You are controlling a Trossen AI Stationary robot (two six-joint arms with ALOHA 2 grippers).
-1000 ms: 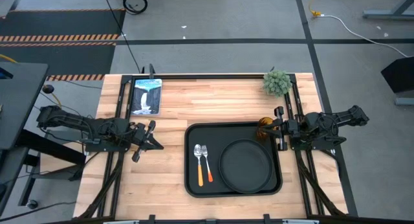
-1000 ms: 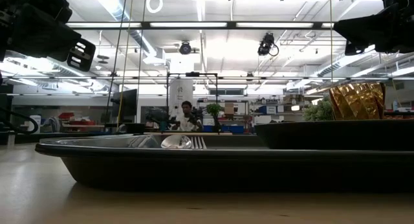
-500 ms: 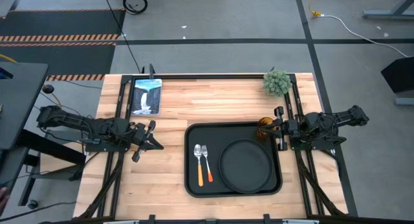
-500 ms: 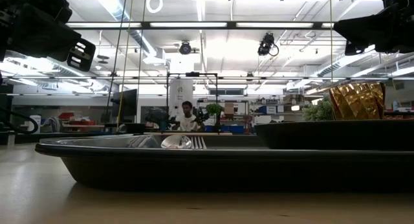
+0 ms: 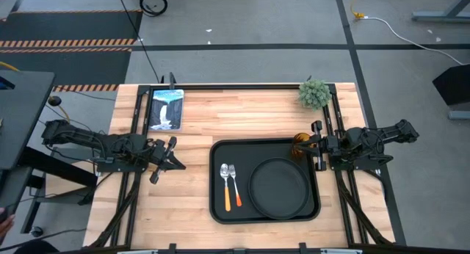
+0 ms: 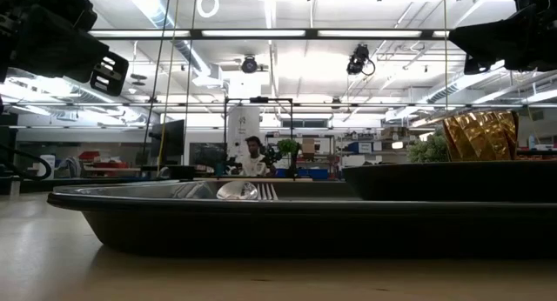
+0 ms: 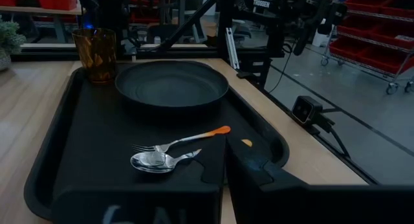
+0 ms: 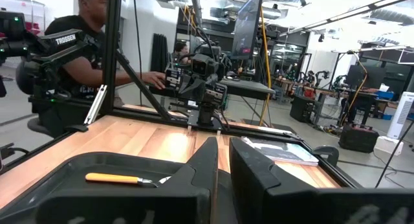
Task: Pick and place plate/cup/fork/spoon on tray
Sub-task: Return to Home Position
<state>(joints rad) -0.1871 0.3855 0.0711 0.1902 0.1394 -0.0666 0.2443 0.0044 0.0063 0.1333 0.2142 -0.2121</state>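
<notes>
The black tray (image 5: 217, 202) lies on the table's right half. On it are the round black plate (image 5: 279, 188), the amber cup (image 5: 299, 147) standing at its far right corner, the spoon (image 5: 225, 186) and, to its right, the fork (image 5: 236, 186). They also show in the left wrist view: plate (image 7: 171, 85), cup (image 7: 95, 54), fork (image 7: 187, 140), spoon (image 7: 154, 162). My left gripper (image 5: 178, 163) hangs shut and empty above the bare wood left of the tray. My right gripper (image 5: 311, 147) hangs shut and empty beside the cup, high above it in the low view (image 6: 509, 36).
A small green potted plant (image 5: 314, 94) stands at the far right corner. A picture card (image 5: 166, 109) lies at the far left. Bare wood lies left of and beyond the tray. A person (image 8: 90, 30) is at the table's left side, behind my left arm.
</notes>
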